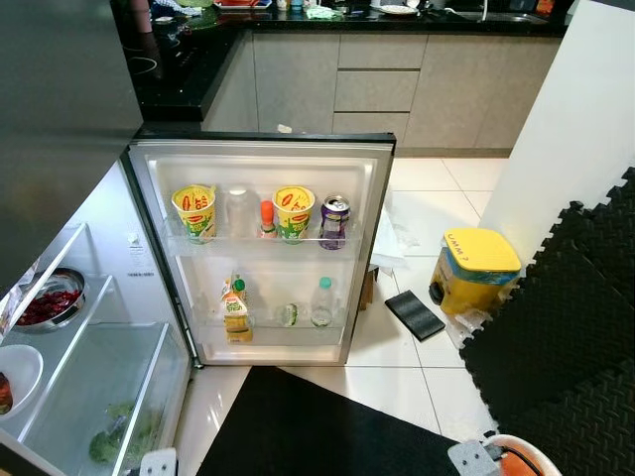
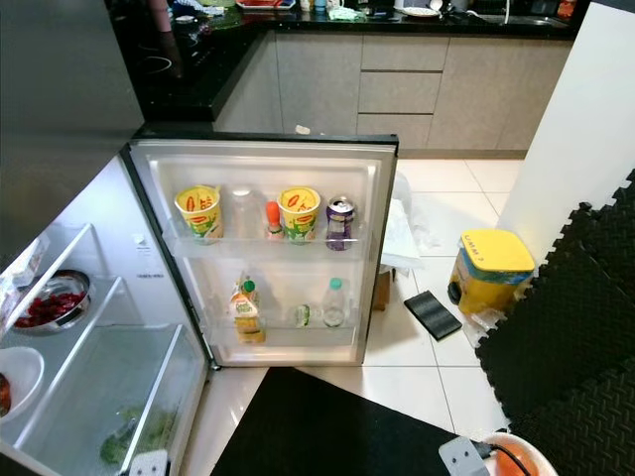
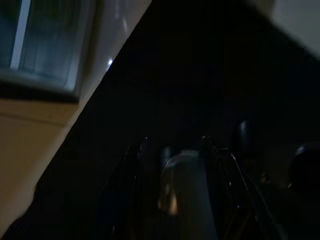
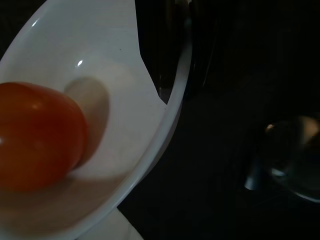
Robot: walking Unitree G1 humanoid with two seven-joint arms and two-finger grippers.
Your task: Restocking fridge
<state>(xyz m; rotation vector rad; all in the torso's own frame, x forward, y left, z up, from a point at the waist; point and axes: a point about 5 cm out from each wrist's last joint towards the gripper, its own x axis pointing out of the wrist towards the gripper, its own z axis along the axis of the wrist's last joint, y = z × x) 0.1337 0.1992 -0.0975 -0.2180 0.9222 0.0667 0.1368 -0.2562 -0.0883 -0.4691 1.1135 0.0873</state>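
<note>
The fridge (image 1: 89, 297) stands open across the left of the frame, its door (image 1: 263, 253) at centre already stocked. At the lower right edge, the right gripper (image 4: 172, 60) is clenched on a white bowl's (image 4: 120, 150) rim; its tomato (image 4: 35, 135) could roll out if tilted. I cannot tell the left gripper's (image 3: 175, 165) state.

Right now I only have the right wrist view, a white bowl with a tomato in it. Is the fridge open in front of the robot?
Observer: Yes, the fridge door stands open straight ahead.
Operator: Is the top door shelf full?
Observer: Nearly. The top door shelf holds two yellow cups, an orange-capped bottle and a purple can.
Operator: Anything inside the fridge?
Observer: On the robot's left, a metal bowl of red food sits inside.
</note>
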